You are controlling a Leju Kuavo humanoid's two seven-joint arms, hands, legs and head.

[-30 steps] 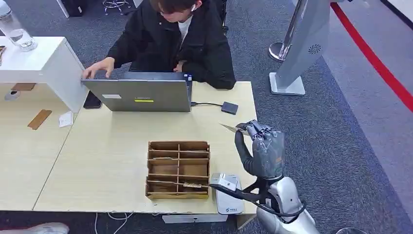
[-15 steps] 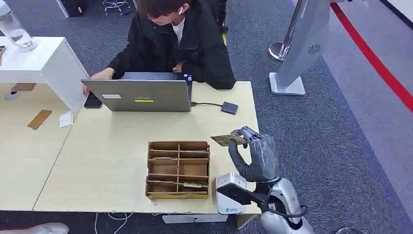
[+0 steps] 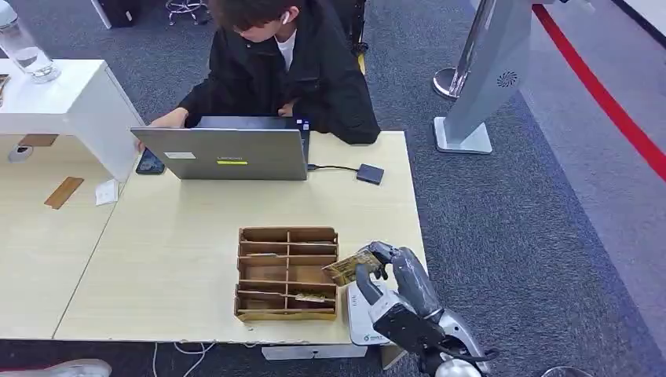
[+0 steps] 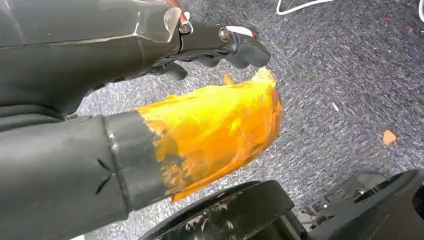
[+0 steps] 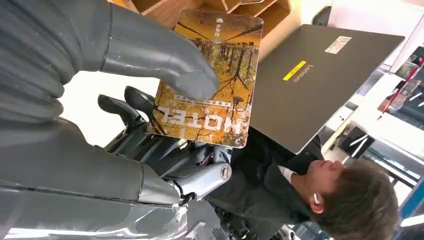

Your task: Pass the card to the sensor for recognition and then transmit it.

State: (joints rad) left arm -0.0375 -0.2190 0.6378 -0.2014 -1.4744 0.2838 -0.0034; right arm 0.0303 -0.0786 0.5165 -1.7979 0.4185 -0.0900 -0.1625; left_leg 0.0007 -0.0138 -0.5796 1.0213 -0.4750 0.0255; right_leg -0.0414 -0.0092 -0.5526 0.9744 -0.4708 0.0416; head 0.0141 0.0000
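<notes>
While held flat over the near right corner of the table, the hotel key card (image 3: 351, 267) is the item in hand: yellow-brown, printed with trees and the word HOTEL, seen close in the right wrist view (image 5: 210, 75).

Holder: right hand (image 3: 393, 276), thumb (image 5: 165, 60) pressed on the card's printed face, darker fingers (image 5: 125, 107) beneath; a pinch at one end, the rest of the card standing free.

Position: just above the white card reader (image 3: 367, 323), which lies at the table edge partly under the wrist, and just beside the right wall of the wooden divided tray (image 3: 287, 272).

Left hand (image 4: 150, 115): hanging over grey carpet, thumb tip wrapped in orange tape, nothing seen in it; whether the fingers are spread or curled cannot be told.

Step, as judged: presenting the card for reading. To do it well, bring the free end level and close over the reader's top face, keep the pinch steady, and avoid catching the tray wall.

Surroundings: a grey Lenovo laptop (image 3: 228, 153) at the far edge, with a person in a dark jacket (image 3: 283, 71) seated behind it.
</notes>
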